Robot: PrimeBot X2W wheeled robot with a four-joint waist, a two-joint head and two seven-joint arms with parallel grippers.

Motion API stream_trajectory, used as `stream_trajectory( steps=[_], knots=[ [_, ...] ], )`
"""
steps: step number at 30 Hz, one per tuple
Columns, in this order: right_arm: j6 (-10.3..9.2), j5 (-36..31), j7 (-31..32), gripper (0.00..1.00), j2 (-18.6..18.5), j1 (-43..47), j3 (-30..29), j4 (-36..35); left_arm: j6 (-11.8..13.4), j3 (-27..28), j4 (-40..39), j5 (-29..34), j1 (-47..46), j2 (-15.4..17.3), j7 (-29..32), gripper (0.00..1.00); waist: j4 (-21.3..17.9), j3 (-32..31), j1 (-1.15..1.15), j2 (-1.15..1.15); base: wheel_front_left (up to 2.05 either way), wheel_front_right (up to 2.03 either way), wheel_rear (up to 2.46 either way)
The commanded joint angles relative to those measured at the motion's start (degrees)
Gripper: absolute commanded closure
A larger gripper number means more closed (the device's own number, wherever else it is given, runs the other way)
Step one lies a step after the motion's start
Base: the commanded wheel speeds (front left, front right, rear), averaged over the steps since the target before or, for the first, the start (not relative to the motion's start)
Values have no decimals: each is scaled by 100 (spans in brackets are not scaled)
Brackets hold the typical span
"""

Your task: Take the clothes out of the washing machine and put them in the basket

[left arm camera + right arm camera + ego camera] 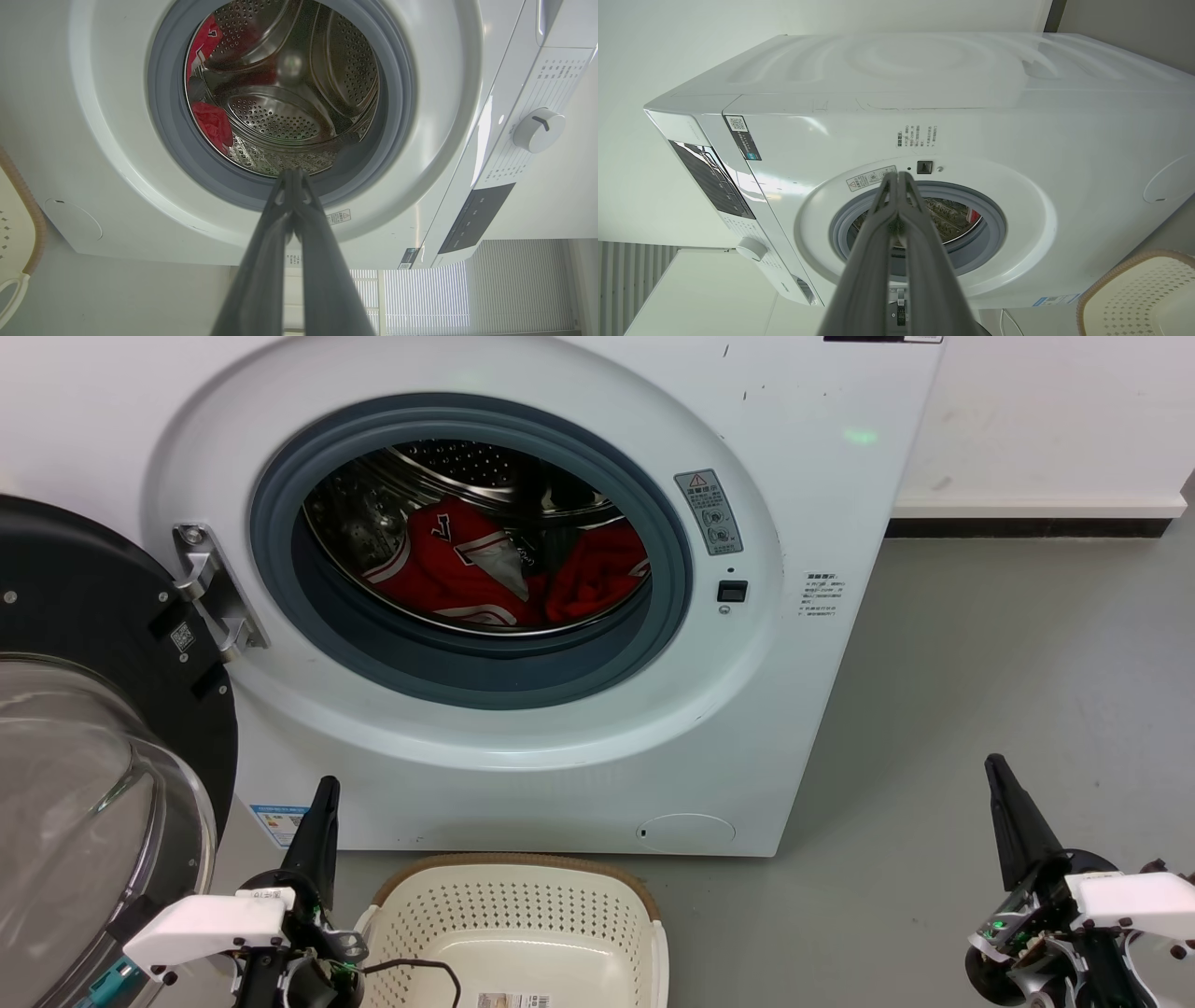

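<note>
The white washing machine [579, 775] stands with its porthole door [84, 728] swung open to the left. Inside the steel drum lie the red clothes [467, 574], with a second red bundle [597, 574] to their right; in the left wrist view the clothes [212, 123] show at the drum's left side. The cream basket [644, 905] sits on the floor in front of the machine, holding only a paper label. My left gripper [324, 793] is shut and empty at the lower left, beside the basket. At the lower right my right gripper [997, 770] is also shut, holding nothing.
Grey floor [980, 691] stretches to the right of the machine up to a white wall with a dark skirting [1027, 527]. The open door crowds the space left of my left arm. A black cable [420, 966] hangs over the basket's near side.
</note>
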Motion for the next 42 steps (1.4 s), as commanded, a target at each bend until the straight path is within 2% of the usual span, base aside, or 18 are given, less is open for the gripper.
stream_trajectory(
  steps=[1, 15, 16, 18, 19, 20, 26, 33, 34, 42],
  knots=[
    [-3, 11, -3, 100, -30, -81, -2, 5, -9, 15, -7, -2, -35, -14, 4, 100, 0, 0, 0, 0, 0, 0, 0],
    [-3, 11, -4, 100, -30, -81, -2, 5, -9, 15, -7, -1, -35, -14, 4, 100, 0, 0, 0, 0, 0, 0, 0],
    [0, -1, -4, 0, 0, 1, 0, -1, 0, -1, -2, 0, 0, 0, -3, 0, 0, 0, 0, 0, 0, 0, 0],
    [0, -2, -7, 0, 13, 60, 7, 88, 1, -19, 86, 0, 60, -7, -8, 0, 0, 1, 0, 0, 0, 0, 0],
    [-1, -4, -9, 100, 20, 113, 10, 135, 1, -28, 132, 1, 119, -11, -10, 100, 0, 1, 0, 0, 0, 0, 0],
    [0, -12, -29, 0, 20, 141, 17, 140, 1, -38, 128, 3, 142, -13, -31, 0, 0, 1, 0, 0, 0, 0, 0],
    [0, -252, -208, 0, 17, 219, 1, 74, 1, -47, -6, 269, 185, -12, -210, 0, 0, 3, 0, 0, 0, 0, 0],
    [0, -1019, -374, 0, 14, 280, -42, -114, 94, -47, -193, 944, 208, -11, -376, 0, -2, 8, 0, 0, 0, 0, 0],
    [0, -1295, -427, 0, 13, 305, -42, -196, 149, -74, -269, 1201, 225, -11, -429, 0, -2, 11, 0, 0, 0, 0, 0],
    [0, -2284, -602, 0, 9, 417, 30, -517, 366, -219, -500, 2127, 289, -9, -604, 0, -2, 18, 0, 0, 0, 0, 0]
  ],
)
